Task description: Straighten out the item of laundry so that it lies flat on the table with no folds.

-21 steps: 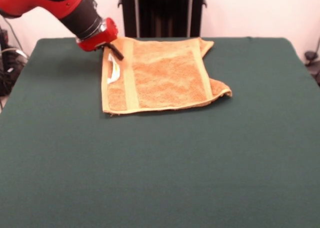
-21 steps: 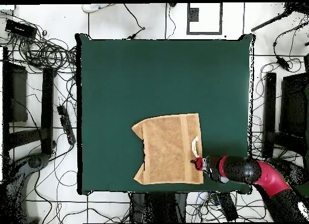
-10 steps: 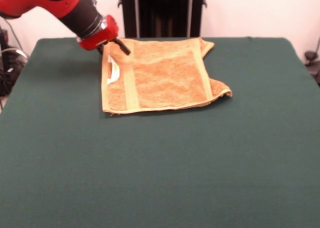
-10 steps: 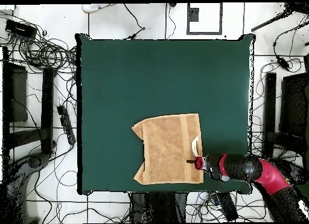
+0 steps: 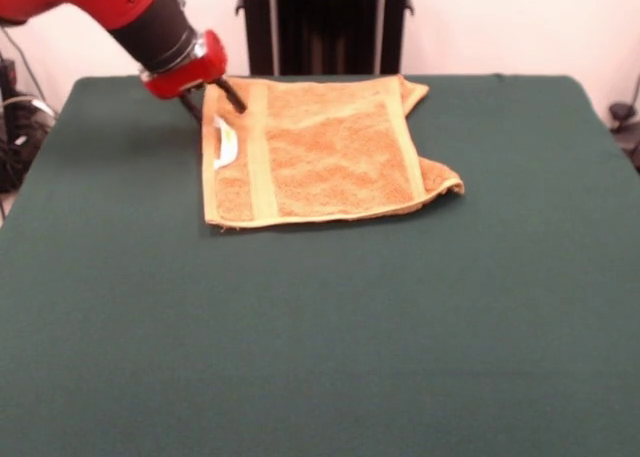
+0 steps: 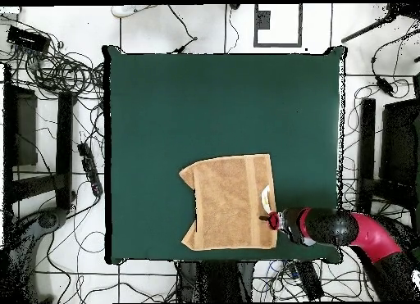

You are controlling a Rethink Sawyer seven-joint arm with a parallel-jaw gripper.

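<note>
The towel (image 5: pixel 330 152) lies spread on the table (image 5: pixel 320 327), and we see no shift in it across the last second: same outline, same bands, the white label (image 5: pixel 226 143) in the same spot just below the gripper. Most of it looks flat. The side far from the gripper is not. There two corners (image 5: pixel 440 177) are turned over on themselves, and in the overhead view the towel (image 6: pixel 234 201) shows a notched edge on that far side.

What has changed is the gripper (image 5: pixel 216 107). A second ago its tips sat a little further in over the towel, close above the label; now they have drawn slightly back toward the towel's edge, and the red cuff has pulled outward with them. The two dark fingers (image 5: pixel 233 95) stand apart — one over the pale band at the towel's corner, the other off the cloth over bare felt — so they straddle the edge with nothing between them. From above, the gripper (image 6: pixel 269 220) sits right at the towel's border beside the label.

We judge that nothing has been gained for the task by this small move: the near edge is already straight, and the folds that remain are across the towel from the gripper — it will have to go there.
</note>
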